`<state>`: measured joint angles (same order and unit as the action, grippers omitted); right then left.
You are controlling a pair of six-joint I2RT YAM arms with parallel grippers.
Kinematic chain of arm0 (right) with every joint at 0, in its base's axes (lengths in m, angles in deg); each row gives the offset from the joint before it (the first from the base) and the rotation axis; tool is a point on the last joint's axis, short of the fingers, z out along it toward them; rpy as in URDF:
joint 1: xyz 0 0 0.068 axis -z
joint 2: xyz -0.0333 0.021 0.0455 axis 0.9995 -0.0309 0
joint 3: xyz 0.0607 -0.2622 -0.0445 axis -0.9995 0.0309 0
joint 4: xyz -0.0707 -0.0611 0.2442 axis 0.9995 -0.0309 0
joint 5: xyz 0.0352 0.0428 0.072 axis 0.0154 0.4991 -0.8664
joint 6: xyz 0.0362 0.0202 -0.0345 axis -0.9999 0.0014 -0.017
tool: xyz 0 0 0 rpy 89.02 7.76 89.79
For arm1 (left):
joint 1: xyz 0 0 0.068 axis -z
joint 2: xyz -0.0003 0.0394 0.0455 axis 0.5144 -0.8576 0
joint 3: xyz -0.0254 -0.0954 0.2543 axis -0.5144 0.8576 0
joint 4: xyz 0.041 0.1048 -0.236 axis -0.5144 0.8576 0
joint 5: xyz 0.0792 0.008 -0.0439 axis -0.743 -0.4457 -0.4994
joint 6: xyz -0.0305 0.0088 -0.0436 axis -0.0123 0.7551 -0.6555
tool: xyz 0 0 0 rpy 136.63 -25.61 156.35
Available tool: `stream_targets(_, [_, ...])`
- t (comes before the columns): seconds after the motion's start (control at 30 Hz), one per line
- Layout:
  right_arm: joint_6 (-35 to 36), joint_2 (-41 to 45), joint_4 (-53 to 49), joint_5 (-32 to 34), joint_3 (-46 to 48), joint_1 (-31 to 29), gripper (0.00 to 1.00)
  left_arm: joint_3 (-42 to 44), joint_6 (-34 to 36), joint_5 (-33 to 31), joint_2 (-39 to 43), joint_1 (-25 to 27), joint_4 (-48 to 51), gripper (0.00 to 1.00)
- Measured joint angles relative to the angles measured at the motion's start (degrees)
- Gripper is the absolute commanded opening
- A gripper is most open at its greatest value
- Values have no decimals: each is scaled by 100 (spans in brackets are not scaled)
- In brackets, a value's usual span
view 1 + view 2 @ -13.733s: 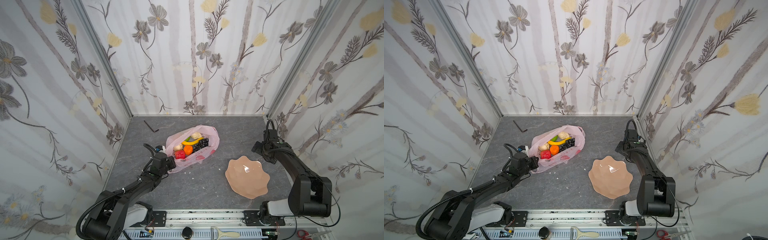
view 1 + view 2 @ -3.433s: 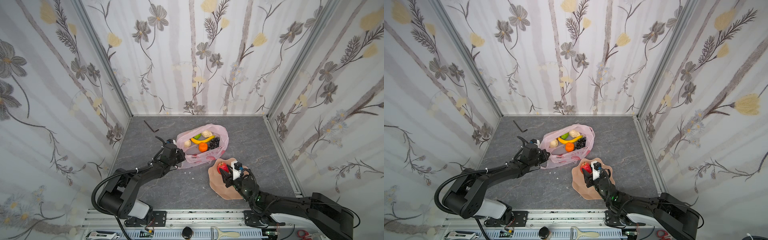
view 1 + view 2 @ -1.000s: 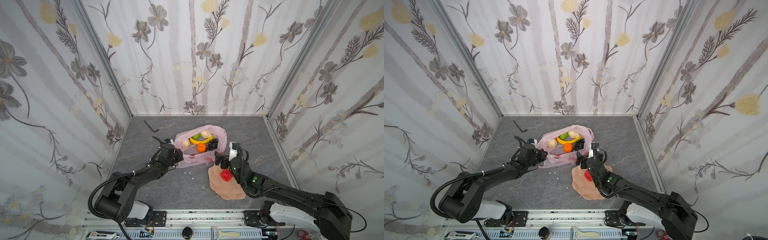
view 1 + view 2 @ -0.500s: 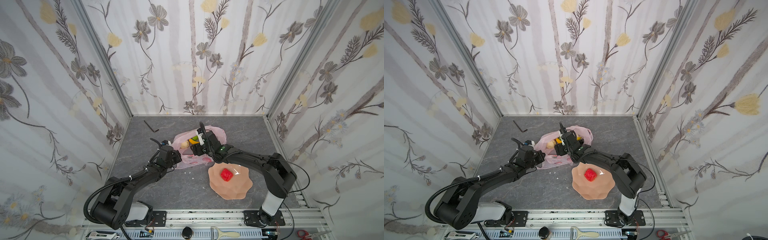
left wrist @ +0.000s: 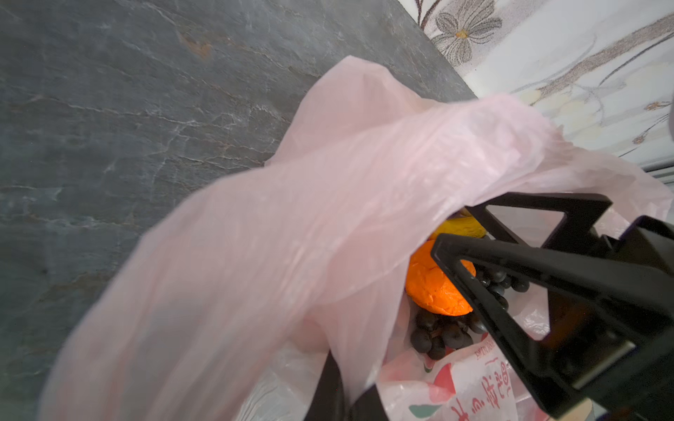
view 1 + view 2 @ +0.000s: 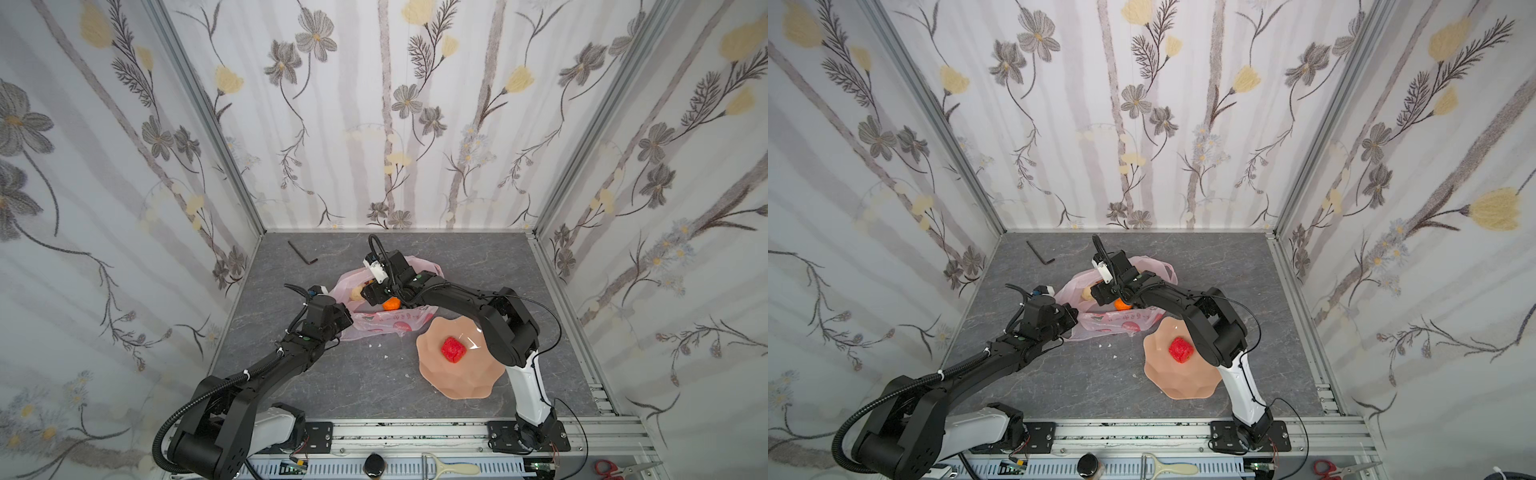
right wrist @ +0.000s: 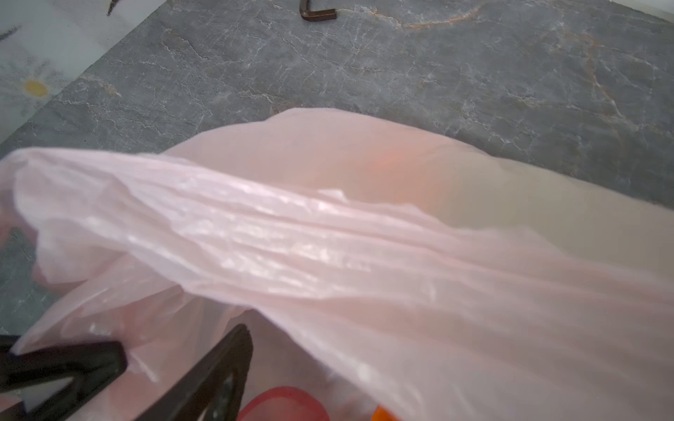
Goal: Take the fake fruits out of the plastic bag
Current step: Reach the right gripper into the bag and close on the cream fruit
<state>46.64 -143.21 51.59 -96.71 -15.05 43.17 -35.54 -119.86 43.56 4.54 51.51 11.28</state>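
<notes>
The pale-pink plastic bag lies mid-table with its mouth open. My left gripper is shut on the bag's near-left rim film. My right gripper stands open, reaching into the mouth from above. Its black fingers lie across an orange fruit. A dark grape bunch and a yellow banana lie beside them. A beige lump shows at the bag's left. One red fruit sits on the dish.
The peach scalloped dish lies right of the bag, under the right arm's forearm. A dark hex key lies at the back left. Small white crumbs dot the table in front of the bag. Flowered walls enclose three sides.
My right gripper has swung from beside the dish up and left into the bag's mouth. The red fruit stays on the dish. The left gripper keeps its hold on the bag.
</notes>
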Motion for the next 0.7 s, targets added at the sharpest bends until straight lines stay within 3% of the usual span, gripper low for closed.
stream_targets(0.57, [-39, -1331, -802, -295, -1943, -138, 86, 157, 4, 205, 251, -15, 9, 0])
stream_targets(0.7, [-57, -1556, -994, -293, -2240, -144, 80, 173, 9, 205, 289, -15, 9, 0])
